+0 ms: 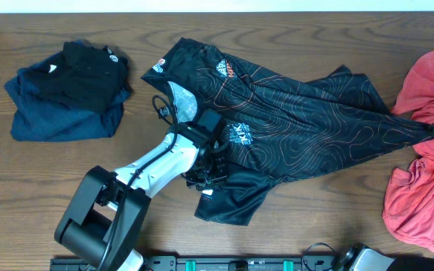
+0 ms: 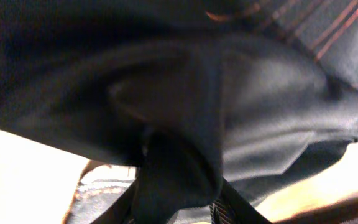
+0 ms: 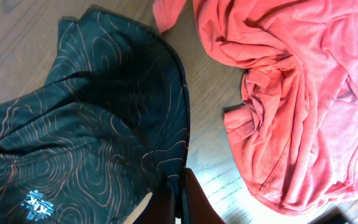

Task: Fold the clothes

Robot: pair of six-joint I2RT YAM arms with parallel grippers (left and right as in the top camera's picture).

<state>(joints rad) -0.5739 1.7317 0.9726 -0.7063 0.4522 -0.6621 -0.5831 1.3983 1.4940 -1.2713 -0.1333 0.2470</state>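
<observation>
Black jersey (image 1: 292, 113) looks floppy and slippery, so my left gripper (image 1: 209, 177) is about to clamp its 6 o'clock sleeve, right gripper (image 3: 181, 190) pinching the 3 o'clock corner.

Blurred jersey (image 2: 185, 106) folds cover the left end effector (image 1: 209, 172).

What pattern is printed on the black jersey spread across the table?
The jersey has thin orange contour lines on black, like a topographic map. It shows best in the right wrist view.

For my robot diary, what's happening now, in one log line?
left gripper: about to pinch black jersey | right gripper: pinching jersey edge | coral-red garment: crumpled, unfolded | dark clothes pile: far left
</observation>
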